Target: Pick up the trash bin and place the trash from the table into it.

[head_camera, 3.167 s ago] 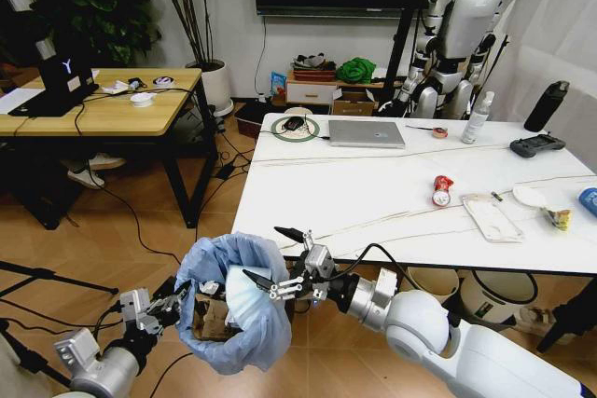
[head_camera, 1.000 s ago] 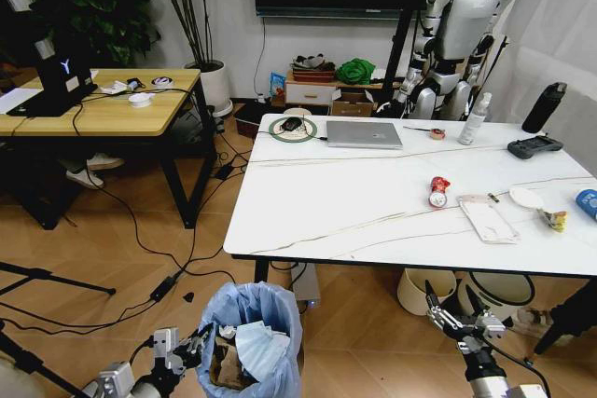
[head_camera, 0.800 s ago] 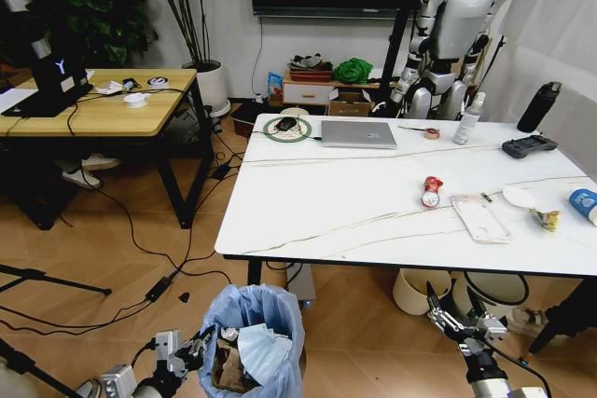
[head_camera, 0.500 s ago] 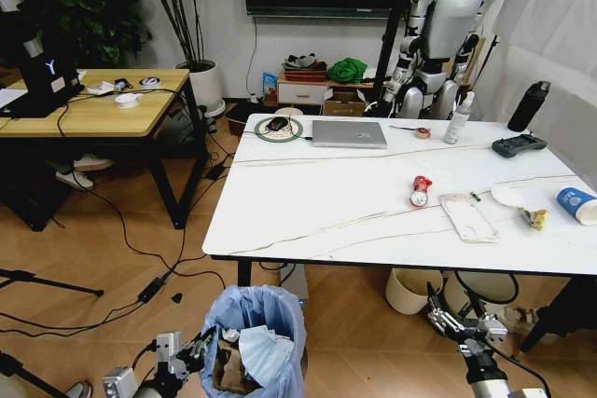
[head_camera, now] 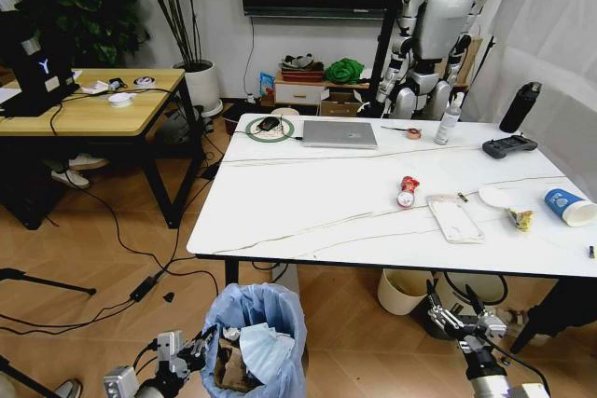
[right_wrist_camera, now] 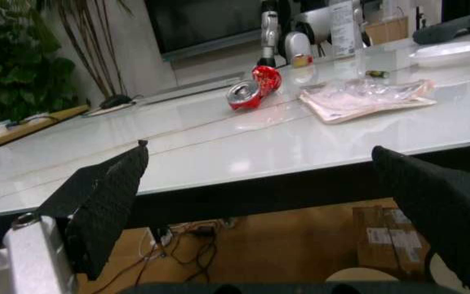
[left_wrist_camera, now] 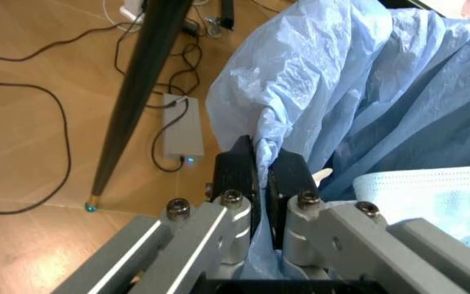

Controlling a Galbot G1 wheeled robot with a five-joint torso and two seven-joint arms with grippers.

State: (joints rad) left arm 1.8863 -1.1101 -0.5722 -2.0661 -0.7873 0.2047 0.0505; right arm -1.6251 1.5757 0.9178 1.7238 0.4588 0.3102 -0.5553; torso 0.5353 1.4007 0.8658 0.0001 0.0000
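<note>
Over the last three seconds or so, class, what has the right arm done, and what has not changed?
The right tool has pulled out of the trash bin and now hangs open, empty, below the table edge. The left tool stays clamped on the bin's bag.

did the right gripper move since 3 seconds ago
Yes. The right gripper was over the trash bin; now it hangs open, well off to the bin's right, below the table edge.
</note>
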